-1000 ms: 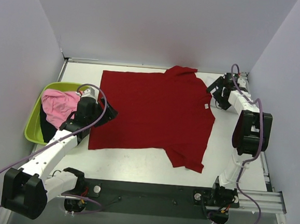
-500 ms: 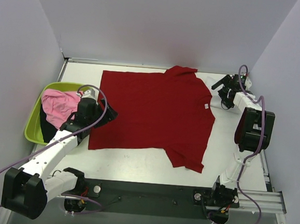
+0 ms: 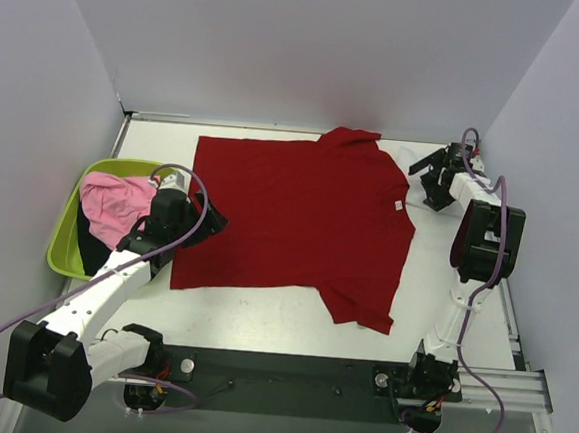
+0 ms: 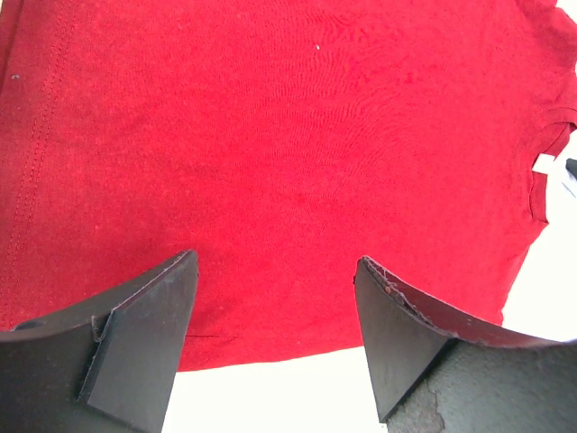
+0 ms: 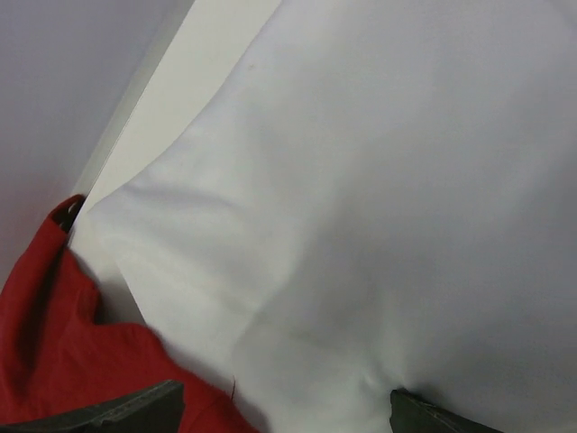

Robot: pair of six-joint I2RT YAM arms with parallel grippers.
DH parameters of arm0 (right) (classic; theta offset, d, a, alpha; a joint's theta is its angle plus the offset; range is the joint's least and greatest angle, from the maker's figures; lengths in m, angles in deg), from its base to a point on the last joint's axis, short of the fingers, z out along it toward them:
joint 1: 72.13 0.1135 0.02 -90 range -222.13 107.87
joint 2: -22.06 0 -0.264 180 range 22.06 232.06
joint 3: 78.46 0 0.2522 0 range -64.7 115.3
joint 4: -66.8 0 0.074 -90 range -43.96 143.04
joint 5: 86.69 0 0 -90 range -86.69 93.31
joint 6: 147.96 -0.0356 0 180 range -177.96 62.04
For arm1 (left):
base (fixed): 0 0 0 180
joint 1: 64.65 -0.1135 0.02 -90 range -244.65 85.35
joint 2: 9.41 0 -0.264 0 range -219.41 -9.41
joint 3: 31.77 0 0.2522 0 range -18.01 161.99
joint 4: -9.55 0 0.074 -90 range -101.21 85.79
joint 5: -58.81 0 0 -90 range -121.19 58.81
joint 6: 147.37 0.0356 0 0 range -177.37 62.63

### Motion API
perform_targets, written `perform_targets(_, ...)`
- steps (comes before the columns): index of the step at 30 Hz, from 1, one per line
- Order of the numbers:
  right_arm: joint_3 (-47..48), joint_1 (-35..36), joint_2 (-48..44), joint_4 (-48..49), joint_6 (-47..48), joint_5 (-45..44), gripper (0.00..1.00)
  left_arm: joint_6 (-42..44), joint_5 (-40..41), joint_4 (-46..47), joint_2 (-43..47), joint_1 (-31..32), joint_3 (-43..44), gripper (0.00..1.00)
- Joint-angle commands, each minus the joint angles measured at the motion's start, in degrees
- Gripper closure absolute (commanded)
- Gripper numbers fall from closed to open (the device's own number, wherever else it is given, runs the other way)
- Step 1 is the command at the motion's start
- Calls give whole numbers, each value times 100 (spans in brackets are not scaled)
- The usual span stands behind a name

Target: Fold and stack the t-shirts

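Deep red t-shirt lies flat; left tool, open above its hem, is too high and tilted to bite that edge squarely; right tool hangs open over white t-shirt.

- The white tabletop is walled on three sides.
- A red shirt lies spread flat across its middle.
- A green tub stands at the left edge.
- A white shirt lies in the far right corner, touching the red shirt.

The pink shirt hides most of the black shirt, and the right tool partly covers the white shirt.
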Motion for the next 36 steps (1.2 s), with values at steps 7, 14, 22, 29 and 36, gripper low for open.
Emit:
perform_targets(7, 1149, -520, 803, -1402, -501, -366, 0, 129, -45, 158, -42, 23, 134, 20)
perform_targets(14, 1940, -810, 1216, -1630, -730, -226, 0, 164, -54, 194, -138, 23, 169, 20)
perform_targets(22, 2697, -977, 1604, -1763, -695, 38, 0, 173, -54, 228, -227, 40, 72, 20)
perform_targets(29, 1626, -766, 708, -612, -388, 240, 0, 217, -1, 237, -157, 58, 72, 20)
perform_targets(36, -139, -231, -870, 640, -229, 3, 0, 243, 104, 132, 72, 120, 81, 20)
